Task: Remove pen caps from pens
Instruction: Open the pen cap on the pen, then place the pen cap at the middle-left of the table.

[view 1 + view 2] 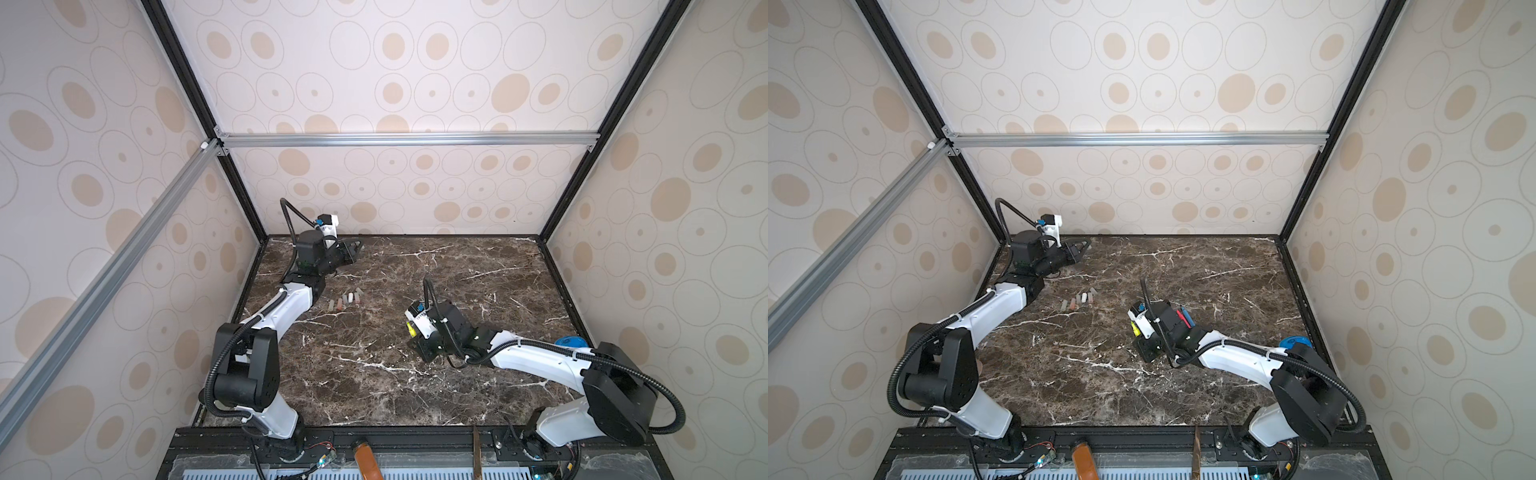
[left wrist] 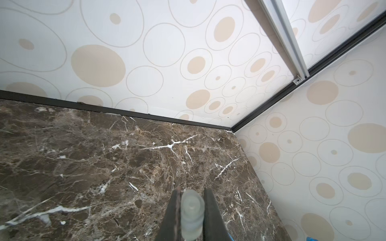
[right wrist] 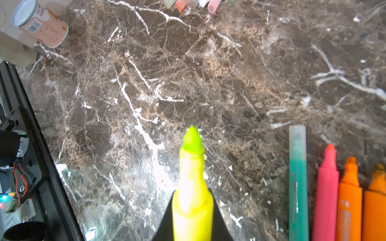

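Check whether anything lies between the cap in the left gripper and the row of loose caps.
Nothing visible does: only bare marble lies between the left gripper, shut on the cap, and the row of loose caps.

Light is bright, soft and even in both top views, shadows on the bench (image 1: 374, 395) faint. Wide lenses stretch the corners. In the right wrist view glare whitens bench and yellow pen (image 3: 192, 198); in the left wrist view the close pen cap (image 2: 192, 212) is blurred.

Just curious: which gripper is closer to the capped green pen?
Right. The right gripper, holding a yellow pen, is beside the green pen; the left gripper, holding a cap, is away by the back wall.
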Controlling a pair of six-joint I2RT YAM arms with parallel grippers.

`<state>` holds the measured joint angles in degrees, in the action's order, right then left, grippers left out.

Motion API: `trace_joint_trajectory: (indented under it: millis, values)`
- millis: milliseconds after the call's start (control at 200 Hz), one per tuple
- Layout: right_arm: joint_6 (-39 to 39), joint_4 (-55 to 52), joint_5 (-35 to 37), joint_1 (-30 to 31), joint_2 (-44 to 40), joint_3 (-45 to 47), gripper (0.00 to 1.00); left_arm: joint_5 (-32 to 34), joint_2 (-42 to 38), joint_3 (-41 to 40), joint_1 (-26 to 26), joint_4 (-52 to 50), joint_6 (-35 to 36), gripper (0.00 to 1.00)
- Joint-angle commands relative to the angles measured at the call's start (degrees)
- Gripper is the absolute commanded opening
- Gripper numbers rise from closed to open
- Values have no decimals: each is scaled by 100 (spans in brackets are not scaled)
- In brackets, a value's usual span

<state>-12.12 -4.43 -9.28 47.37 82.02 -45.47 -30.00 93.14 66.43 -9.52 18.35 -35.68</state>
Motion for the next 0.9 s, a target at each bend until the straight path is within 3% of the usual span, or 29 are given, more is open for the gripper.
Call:
trace_joint_trajectory:
  millis: [0, 135, 305, 580, 895]
  values:
    - [41, -224, 214, 9, -276, -29, 0, 430, 47, 687, 41, -904, 608, 0]
    - [180, -920, 890, -112, -352, -440, 0, 1603, 308, 1660, 153, -3097, 1595, 0]
    - [320, -1771, 796, -866, 29, -1142, 0, 2706, 730, 2109, 365, -4815, 2312, 0]
    - [684, -2576, 952, -2068, 461, -1849, 0, 3356, 1401, 1740, 672, -5629, 2754, 0]
    - [637, -2719, 1023, -2312, 513, -1829, 0, 3081, 1974, 1606, 820, -5623, 2821, 0]
